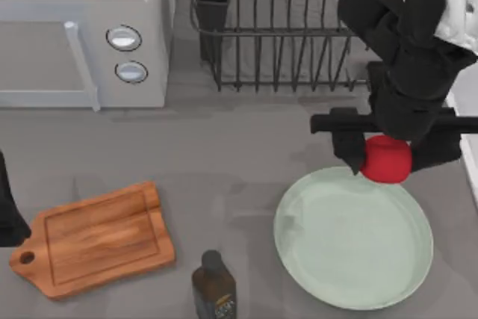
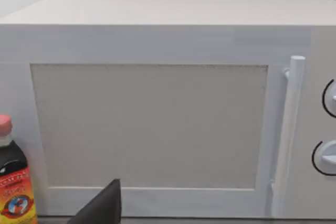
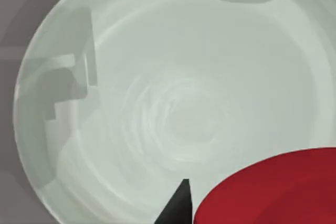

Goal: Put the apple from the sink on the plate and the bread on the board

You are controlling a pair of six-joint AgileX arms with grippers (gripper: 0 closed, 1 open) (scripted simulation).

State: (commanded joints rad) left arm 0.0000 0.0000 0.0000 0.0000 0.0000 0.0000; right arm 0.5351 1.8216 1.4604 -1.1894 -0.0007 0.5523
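At far left your left arm sits parked; its fingers can't be made out. You have one board, bare, one bottle, then one plate. Your right gripper is clamped on the single apple, over the plate's far rim.

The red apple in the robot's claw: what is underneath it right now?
Under the apple, held by the right gripper, lies the far rim of the mint-green plate, bare in the right wrist view. The grey table borders that rim. The spot directly beneath the apple is covered.
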